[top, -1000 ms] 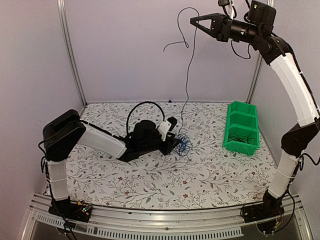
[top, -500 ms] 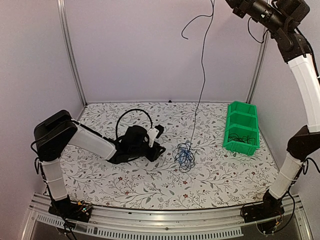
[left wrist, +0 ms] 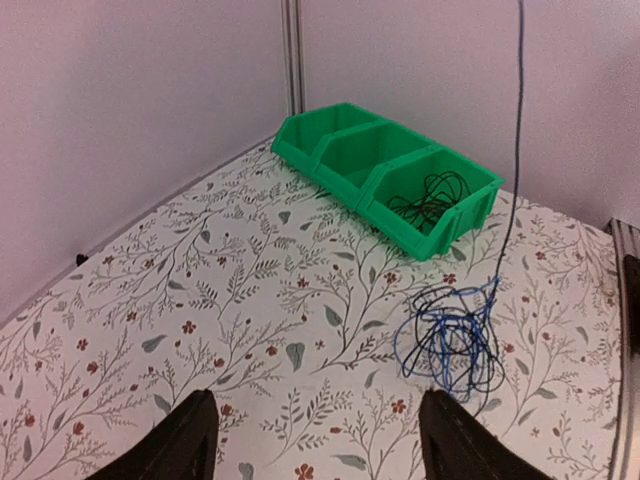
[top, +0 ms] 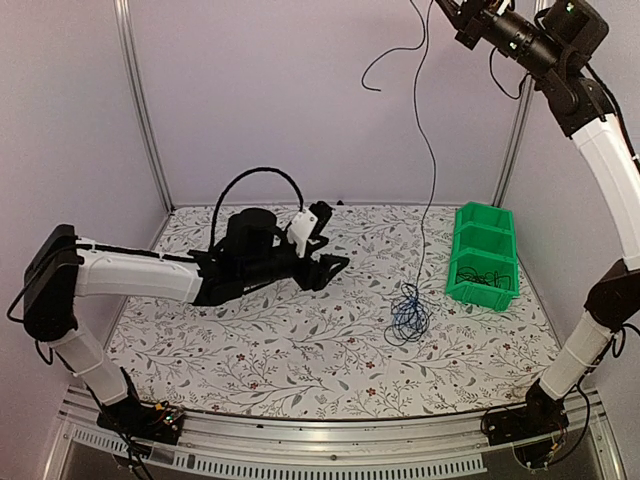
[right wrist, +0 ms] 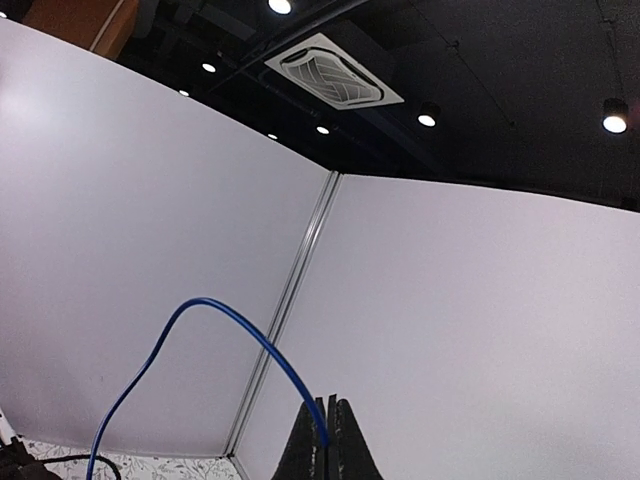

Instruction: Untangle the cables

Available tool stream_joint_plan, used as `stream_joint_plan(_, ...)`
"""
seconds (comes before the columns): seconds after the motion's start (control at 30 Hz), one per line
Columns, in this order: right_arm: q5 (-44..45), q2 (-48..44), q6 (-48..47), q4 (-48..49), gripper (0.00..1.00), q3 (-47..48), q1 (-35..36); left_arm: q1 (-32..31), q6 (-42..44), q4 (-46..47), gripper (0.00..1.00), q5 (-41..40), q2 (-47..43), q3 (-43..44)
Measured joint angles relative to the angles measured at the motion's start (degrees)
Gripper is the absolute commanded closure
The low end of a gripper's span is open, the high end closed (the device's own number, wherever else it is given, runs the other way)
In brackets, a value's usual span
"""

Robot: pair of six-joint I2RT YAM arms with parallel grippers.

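**Top view:** One tangle of cables [top: 408,318], thin blue and black wires looped into a loose knot, hangs above the flower-patterned tabletop [top: 250,350]. It hangs right of centre, near the green bin [top: 478,297]. A single strand [top: 430,150] rises from the knot and leaves the top edge of the frame beside the wrist of the right arm [top: 605,160]. One loose end [top: 385,62] curls in the air against the back wall. The left arm [top: 130,275] reaches low across the tabletop. Its left claw [top: 332,242] is spread wide, holding nothing, well apart from the knot. The bin has three compartments (only the nearest shows wires inside).

**Left wrist view:** Two dark fingers [left wrist: 195,440] stand far apart at the bottom edge, with bare tabletop between them. Ahead hangs the tangle, blue loops wound through black ones, above the tabletop. The one strand climbs straight up from its right side. Behind it the bin's three compartments stand in a row. One bundle of black wires [left wrist: 430,195] rests in the end compartment closest to the knot.

**Right wrist view:** The right claw [right wrist: 327,440] is clamped on one blue cable [right wrist: 230,325]. The cable arcs up from the pads and falls away to the lower left. The claw points upward at two white wall panels and a dark ceiling with several lights.
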Motion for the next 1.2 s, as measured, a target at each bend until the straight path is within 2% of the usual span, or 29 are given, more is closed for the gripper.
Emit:
stream_joint_plan(0.13, 1.31, 0.0, -1.03, -1.44, 1.0, -3.76, 0.0, -1.4, 3.54, 1.36, 0.29, 4.61, 3.54, 10.45)
stream_joint_plan(0.3, 2.71, 0.15, -2.05, -2.82, 1.0, -4.74, 0.0, -3.04, 11.21, 3.48, 0.28, 11.37, 12.7, 19.98)
stream_joint_plan(0.37, 2.82, 0.31, -2.32, -2.67, 1.0, -4.74, 0.0, -3.65, 11.67, 4.55, 0.36, 13.88, 17.81, 23.76)
stream_joint_plan(0.47, 2.71, 0.94, -2.45, -2.43, 1.0, -4.7, 0.0, -4.22, 8.52, 6.95, 0.6, 14.27, 24.26, 27.26)
stream_joint_plan(0.53, 2.64, 1.49, -2.36, -2.4, 1.0, -4.66, 0.0, -4.42, 4.63, 8.11, 0.72, 13.49, 27.28, 28.0)
stream_joint_plan(0.63, 2.51, 2.23, -1.99, -2.49, 1.0, -4.66, 0.0, -4.0, 0.11, 9.01, 0.81, 11.76, 28.81, 26.51)
stream_joint_plan(0.77, 2.54, 2.19, -1.75, -2.56, 1.0, -5.46, 0.0, -3.06, -3.91, 11.45, 1.0, 10.75, 27.23, 23.26)
stream_joint_plan(0.83, 2.54, 1.75, -1.75, -2.45, 0.99, -6.78, 0.0, -2.38, -5.22, 12.0, 1.0, 10.36, 26.01, 22.82)
stream_joint_plan(0.87, 2.58, 1.46, -1.75, -2.49, 0.9, -7.63, 0.0, -2.14, -5.57, 12.5, 1.0, 10.23, 25.49, 22.84)
stream_joint_plan(0.97, 2.69, -0.31, -1.62, -3.06, 0.53, -12.92, -0.31, -1.4, -6.91, 12.76, 1.0, 9.29, 22.77, 22.95)
stream_joint_plan(1.03, 1.79, -2.4, -1.31, -3.32, 0.35, -19.65, -1.07, -1.05, -8.02, 12.76, 1.0, 9.01, 20.55, 23.45)
stream_joint_plan(1.1, 0.44, -4.5, -0.76, -3.89, 0.26, -28.37, -2.19, -0.79, -9.33, 12.66, 1.0, 8.28, 18.18, 24.55)
stream_joint_plan(1.2, -1.27, -6.14, -0.17, -4.48, 0.22, -40.94, -3.23, -0.59, -10.75, 11.56, 1.0, 7.45, 15.82, 27.04)
